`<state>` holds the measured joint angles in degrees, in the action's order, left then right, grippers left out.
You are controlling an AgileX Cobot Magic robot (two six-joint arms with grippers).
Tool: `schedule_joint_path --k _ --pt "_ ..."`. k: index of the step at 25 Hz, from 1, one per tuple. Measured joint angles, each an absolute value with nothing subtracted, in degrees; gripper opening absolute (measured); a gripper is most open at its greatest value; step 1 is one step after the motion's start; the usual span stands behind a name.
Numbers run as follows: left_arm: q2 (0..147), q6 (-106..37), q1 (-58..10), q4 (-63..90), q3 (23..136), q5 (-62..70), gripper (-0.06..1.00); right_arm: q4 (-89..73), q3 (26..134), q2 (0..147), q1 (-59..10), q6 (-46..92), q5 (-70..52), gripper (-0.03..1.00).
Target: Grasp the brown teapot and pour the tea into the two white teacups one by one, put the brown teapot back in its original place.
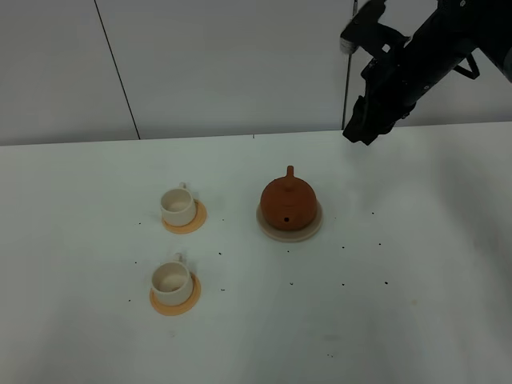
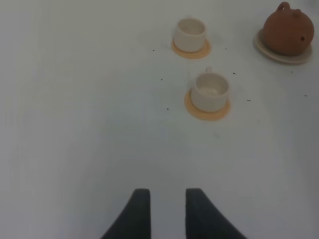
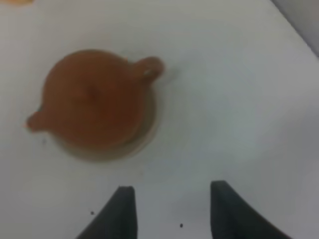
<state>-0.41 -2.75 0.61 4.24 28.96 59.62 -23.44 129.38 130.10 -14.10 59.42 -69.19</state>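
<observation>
Round, squat reddish-brown clay teapot (image 1: 289,204), upright on a pale beige round saucer (image 1: 310,230), right of centre on the white tabletop (image 1: 416,320). Long axis from spout to handle, running front to back in the high view. Short spout toward the near edge, dark opening facing the camera. Loop handle (image 1: 290,171) toward the back wall.

Two small cream-white cylindrical teacups left of the teapot and well apart from it: far cup (image 1: 178,206) and near cup (image 1: 171,278). Each on a flat orange round coaster (image 1: 196,219). Tiny side handles both turned toward the back wall. A few dark specks (image 1: 343,283) scattered across the tabletop.

Right gripper (image 1: 360,132) raised, seen against the back wall at the table's far edge, up and to the right of the teapot. In the right wrist view, jaws part open with only bare table between them. Nothing gripped, nothing touched, teapot lying ahead of the fingertips.

Left gripper (image 2: 164,199) outside the high view. In the left wrist view, two dark fingers (image 2: 141,211) a narrow gap apart, empty, over bare table. Both cups and the teapot well ahead.
</observation>
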Motion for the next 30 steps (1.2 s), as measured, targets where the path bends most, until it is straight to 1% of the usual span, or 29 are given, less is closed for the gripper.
schedule_joint_path --k 7,13,17,21,28,30 --pt "-0.4 -2.8 0.6 4.2 29.0 59.6 0.24 -23.8 129.8 130.1 -14.2 81.5 -69.4 0.23" --pt "-0.4 -2.8 0.6 4.2 29.0 59.7 0.24 -21.7 129.8 130.1 -14.1 90.9 -69.5 0.23" --pt "-0.4 -2.8 0.6 4.2 29.0 59.7 0.24 -23.1 129.8 130.1 -14.1 99.3 -69.5 0.23" --pt "-0.4 -2.8 0.6 4.2 29.0 59.7 0.24 -23.9 129.8 130.1 -14.1 101.7 -69.5 0.23" --pt "-0.4 -2.8 0.6 4.2 29.0 59.7 0.24 -25.0 129.8 130.1 -14.0 101.9 -69.5 0.23" --pt "-0.4 -2.8 0.6 4.2 29.0 59.7 0.24 -25.9 129.8 130.1 -14.0 102.9 -69.5 0.21"
